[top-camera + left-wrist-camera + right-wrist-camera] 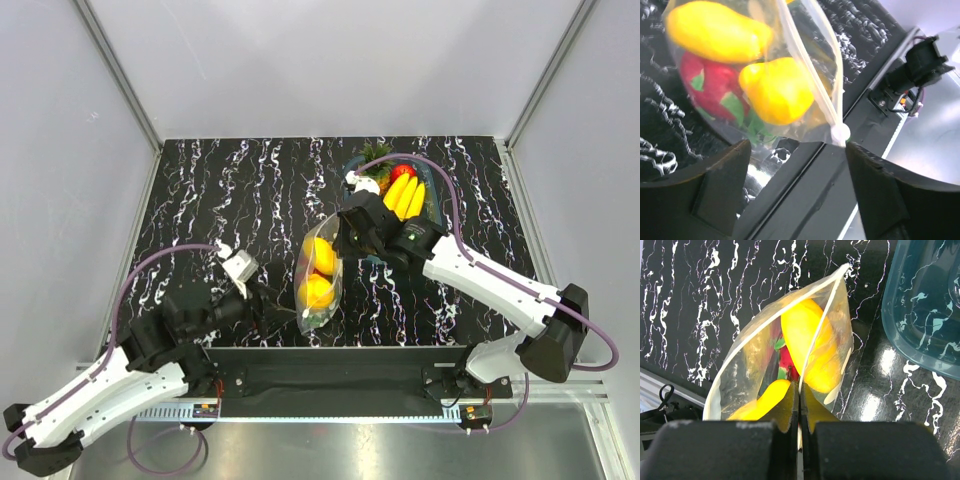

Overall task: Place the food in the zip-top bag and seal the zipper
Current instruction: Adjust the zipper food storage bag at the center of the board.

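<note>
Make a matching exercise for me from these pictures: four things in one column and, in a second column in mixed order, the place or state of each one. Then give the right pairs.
Column one
1. left gripper
2. right gripper
3. dragon fruit
4. bananas

Column two
A. lying in the teal basket
B. shut on the mouth edge of the zip-top bag
C. open, facing the bag
D. inside the bag, beside the yellow fruits

Pairs: 1-C, 2-B, 3-D, 4-A.
</note>
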You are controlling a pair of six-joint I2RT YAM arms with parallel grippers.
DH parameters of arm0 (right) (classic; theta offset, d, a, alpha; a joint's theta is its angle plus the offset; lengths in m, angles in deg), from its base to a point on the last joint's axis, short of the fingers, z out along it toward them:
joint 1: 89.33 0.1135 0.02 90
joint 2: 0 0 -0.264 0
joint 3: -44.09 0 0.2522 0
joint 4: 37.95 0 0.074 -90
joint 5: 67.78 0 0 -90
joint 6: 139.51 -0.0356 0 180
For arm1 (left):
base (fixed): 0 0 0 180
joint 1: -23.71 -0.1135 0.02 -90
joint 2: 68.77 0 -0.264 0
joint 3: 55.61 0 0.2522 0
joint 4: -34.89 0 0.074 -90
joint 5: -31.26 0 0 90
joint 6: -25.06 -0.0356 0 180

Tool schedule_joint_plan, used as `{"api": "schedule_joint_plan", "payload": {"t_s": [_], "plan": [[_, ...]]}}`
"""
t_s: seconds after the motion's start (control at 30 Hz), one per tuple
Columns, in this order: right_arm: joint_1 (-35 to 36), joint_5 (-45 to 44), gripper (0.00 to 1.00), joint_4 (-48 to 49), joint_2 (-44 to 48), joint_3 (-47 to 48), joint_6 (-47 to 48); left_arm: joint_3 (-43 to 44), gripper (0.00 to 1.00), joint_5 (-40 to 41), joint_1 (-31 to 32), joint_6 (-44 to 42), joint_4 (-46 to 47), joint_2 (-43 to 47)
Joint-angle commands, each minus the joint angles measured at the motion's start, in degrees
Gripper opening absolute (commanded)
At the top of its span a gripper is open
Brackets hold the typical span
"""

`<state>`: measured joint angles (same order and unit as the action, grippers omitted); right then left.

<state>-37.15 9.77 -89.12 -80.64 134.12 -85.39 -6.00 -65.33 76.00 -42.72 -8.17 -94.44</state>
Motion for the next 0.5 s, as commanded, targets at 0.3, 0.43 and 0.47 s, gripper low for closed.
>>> {"api": "schedule_joint_plan", "payload": {"t_s": [0.3, 0.43, 0.47], "plan": [[-0.1, -0.8, 0.0, -1.3, -0.5, 3.9, 0.1, -9.1, 0.69, -0.4, 2.5, -5.9, 15.9, 10.0], [-0.1, -1.2, 0.0, -1.2, 0.3, 3.4, -0.2, -14.1, 0.68, 3.0, 4.0, -5.4, 22.5, 9.2], [0.0, -1.3, 0.0, -1.3, 0.2, 3.6, -0.1, -15.5, 0.68, 4.2, 4.2, -4.9, 24.8, 9.8]]}}
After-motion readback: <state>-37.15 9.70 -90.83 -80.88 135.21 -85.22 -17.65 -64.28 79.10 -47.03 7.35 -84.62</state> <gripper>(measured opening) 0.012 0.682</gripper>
